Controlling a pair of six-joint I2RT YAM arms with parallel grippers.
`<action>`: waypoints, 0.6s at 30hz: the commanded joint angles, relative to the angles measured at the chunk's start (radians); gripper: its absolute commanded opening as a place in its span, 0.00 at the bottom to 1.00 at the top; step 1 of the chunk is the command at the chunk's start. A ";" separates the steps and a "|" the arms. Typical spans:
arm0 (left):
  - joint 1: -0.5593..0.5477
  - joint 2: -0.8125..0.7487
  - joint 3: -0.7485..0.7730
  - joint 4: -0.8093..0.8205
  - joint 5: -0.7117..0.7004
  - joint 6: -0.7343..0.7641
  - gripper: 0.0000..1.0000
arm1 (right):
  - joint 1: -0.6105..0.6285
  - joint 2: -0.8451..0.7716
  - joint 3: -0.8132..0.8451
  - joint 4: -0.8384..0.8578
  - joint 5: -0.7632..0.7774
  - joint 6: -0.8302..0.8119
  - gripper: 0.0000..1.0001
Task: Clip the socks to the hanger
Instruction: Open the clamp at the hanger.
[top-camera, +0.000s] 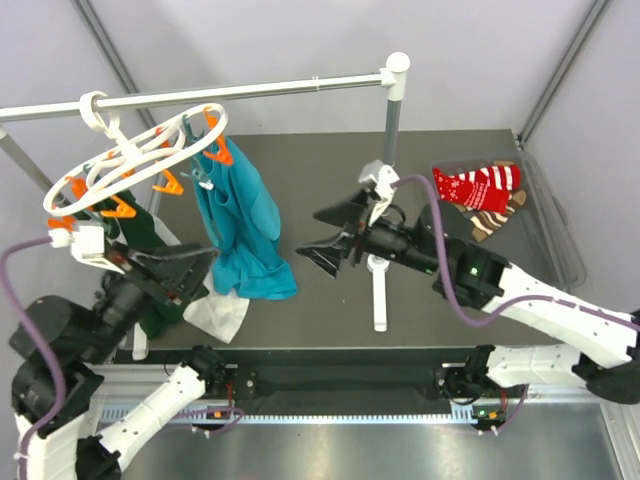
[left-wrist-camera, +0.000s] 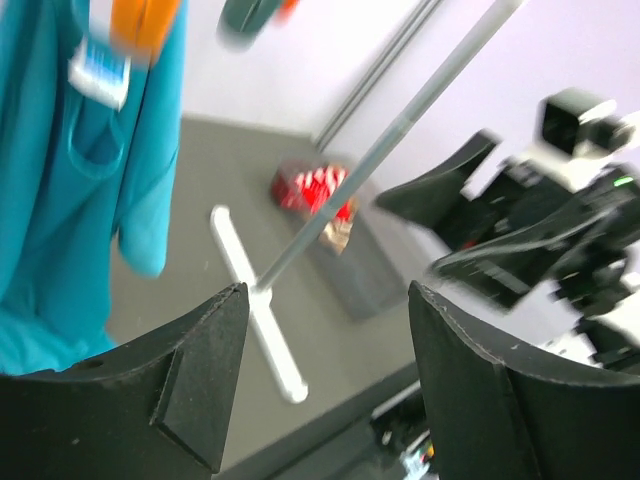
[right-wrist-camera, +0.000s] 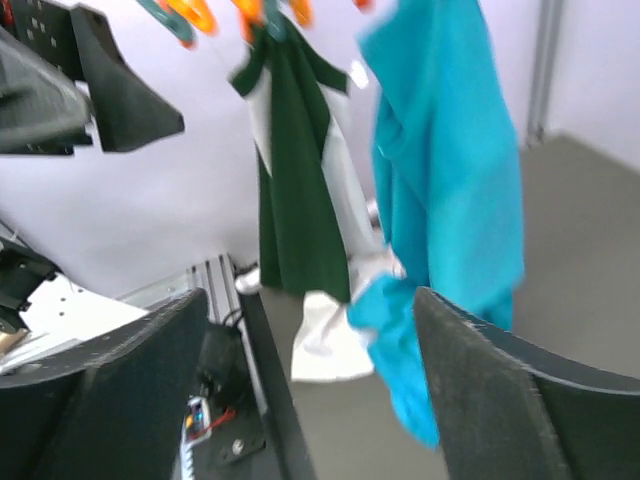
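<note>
Both arms hang above the dark table with nothing in their grasp: the left gripper (top-camera: 205, 270) has its jaws spread wide and empty, and the right gripper (top-camera: 312, 235) is likewise parted, holding nothing. The socks (top-camera: 482, 193), red-and-white ones heaped over brown striped ones, lie in a clear tray (top-camera: 555, 220) behind the right jaws, on their wrist side. In the left wrist view the heap sits far ahead of the open jaws, past the rail's upright post (left-wrist-camera: 400, 130). The hanger (top-camera: 120, 165) hooks over the white rail (top-camera: 250, 92) above and beyond the left jaws, with orange and teal pegs dangling. A teal garment (top-camera: 240, 225) hangs between the two sets of jaws, directly ahead of the right pair, beside a dark green cloth (right-wrist-camera: 295, 210) and a white cloth (top-camera: 220, 315).
</note>
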 joint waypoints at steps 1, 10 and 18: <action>0.003 0.065 0.121 0.042 -0.039 0.003 0.69 | 0.004 0.075 0.125 0.157 -0.134 -0.124 0.80; 0.003 0.199 0.316 0.124 -0.017 -0.109 0.69 | 0.004 0.276 0.318 0.330 -0.192 -0.241 0.62; 0.003 0.187 0.299 0.160 -0.096 -0.157 0.65 | 0.003 0.395 0.378 0.492 -0.295 -0.232 0.60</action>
